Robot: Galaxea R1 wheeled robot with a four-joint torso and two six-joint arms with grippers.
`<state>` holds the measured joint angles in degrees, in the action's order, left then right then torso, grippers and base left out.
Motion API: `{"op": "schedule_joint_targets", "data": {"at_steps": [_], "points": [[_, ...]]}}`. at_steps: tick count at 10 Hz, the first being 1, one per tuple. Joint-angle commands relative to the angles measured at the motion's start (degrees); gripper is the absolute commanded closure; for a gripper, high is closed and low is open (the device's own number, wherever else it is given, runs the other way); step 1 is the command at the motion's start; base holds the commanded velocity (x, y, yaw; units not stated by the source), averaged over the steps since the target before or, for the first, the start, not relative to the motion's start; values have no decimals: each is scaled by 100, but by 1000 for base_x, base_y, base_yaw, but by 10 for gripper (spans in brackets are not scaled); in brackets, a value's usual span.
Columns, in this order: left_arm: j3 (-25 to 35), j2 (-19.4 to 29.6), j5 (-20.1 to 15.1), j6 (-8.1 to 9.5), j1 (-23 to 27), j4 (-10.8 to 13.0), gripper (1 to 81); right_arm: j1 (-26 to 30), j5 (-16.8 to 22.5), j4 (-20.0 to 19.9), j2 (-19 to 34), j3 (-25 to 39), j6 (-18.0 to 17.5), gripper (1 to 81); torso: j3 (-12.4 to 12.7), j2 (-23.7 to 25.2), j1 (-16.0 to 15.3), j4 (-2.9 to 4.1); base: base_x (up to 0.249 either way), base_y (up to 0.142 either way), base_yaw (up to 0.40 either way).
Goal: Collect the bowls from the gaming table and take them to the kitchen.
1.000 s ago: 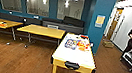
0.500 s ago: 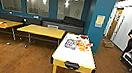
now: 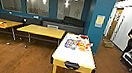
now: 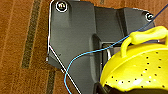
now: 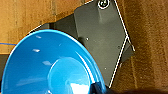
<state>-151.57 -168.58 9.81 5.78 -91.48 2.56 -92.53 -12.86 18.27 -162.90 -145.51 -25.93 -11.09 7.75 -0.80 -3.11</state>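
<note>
Blue-walled room ahead, gaming worktop [image 3: 74, 56] carrying colourful game boxes [image 3: 71, 43]. Yellow perforated bowl [image 4: 140, 70] rides at the left wrist, blue bowl [image 5: 50, 67] at the right; can't tell either arm's jaws.

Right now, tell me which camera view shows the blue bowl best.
The right wrist view: the blue bowl looms large there, its inside facing the camera above the wood floor. The other views give nothing of it I can make out.
</note>
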Motion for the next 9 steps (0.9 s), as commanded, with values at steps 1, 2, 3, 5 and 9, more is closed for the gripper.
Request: {"op": "schedule_joint_targets", "data": {"at_steps": [1, 2, 3, 5, 9], "points": [[-66, 8, -313, -33, 152, -1, 811, 195, 223, 71, 80, 6, 18, 811, 0, 0, 0, 0, 0, 0, -378], [-119, 0, -305, -33, 152, -1, 811, 186, 223, 71, 80, 6, 18, 811, 0, 0, 0, 0, 0, 0, -390], [-154, -9, -278, -33, 143, -1, 811, 195, 223, 80, 71, 5, 18, 811, 0, 0, 0, 0, 0, 0, -390], [-163, -35, -278, -33, 143, -1, 811, 194, 223, 89, 62, -12, 18, 811, -2, 0, 0, 0, 0, 0, -390], [-522, -228, -278, -33, 143, -1, 811, 230, 240, 89, -17, -196, 18, 811, -2, 0, -2, 0, 0, 0, -390]]}}
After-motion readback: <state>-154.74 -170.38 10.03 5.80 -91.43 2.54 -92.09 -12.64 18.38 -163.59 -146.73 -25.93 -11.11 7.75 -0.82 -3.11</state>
